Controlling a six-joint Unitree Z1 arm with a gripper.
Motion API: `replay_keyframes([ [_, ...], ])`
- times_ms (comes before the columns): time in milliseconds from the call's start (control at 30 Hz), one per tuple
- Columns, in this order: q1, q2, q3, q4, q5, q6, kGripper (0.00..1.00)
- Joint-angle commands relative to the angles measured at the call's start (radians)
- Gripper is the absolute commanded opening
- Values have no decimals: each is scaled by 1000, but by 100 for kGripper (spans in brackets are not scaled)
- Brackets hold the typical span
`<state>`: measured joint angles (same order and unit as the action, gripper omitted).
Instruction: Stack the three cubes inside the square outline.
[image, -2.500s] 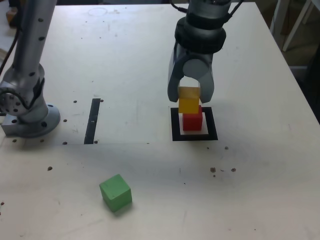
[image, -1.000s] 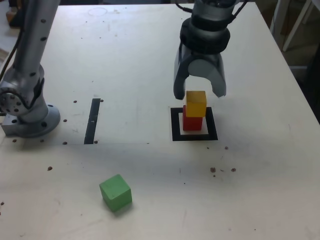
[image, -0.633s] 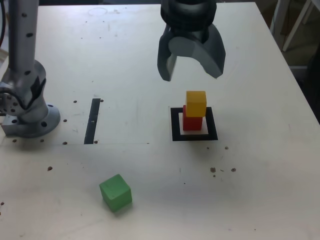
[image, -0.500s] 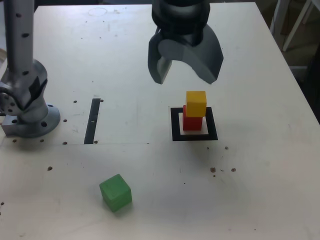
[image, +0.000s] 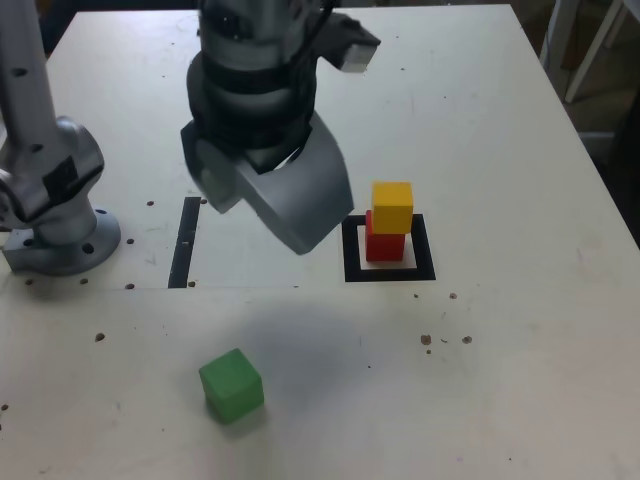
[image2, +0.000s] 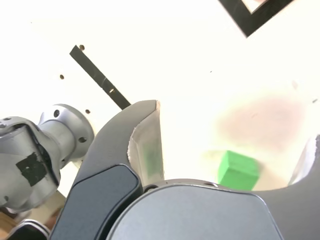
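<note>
Progress check: two of the three cubes are stacked. The red cube (image: 384, 243) sits in the white centre of the square outline (image: 351, 250), and the yellow cube (image: 392, 207) is on top of it, sitting a touch off toward the exterior view's right but looking stable enough.

What's left is the green cube (image: 231, 384), lying alone on the white table (image: 520, 340), well apart from the stack, toward the exterior view's lower left. The wrist view shows it too (image2: 238, 170), right between the claw's fingers from the camera's angle.

The gripper (image: 268, 208) hangs above the table between the stack and the green cube, jaws spread wide and holding nothing. It's near the narrow black strip (image: 185, 242), not down at cube level.

So I'd call it roughly two thirds done. Remaining: drop onto the green one, grab it, and set it on the yellow without knocking that slightly offset tower.
</note>
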<state>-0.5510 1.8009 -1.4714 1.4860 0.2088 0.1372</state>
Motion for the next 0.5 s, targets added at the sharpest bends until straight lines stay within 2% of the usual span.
replay_keyframes([
  [0, -34, -6, 17, -8, -13, 2, 99],
  [200, -119, 7, 49, -43, -52, -10, 99],
  [467, -195, 47, 137, -166, -85, -49, 98],
])
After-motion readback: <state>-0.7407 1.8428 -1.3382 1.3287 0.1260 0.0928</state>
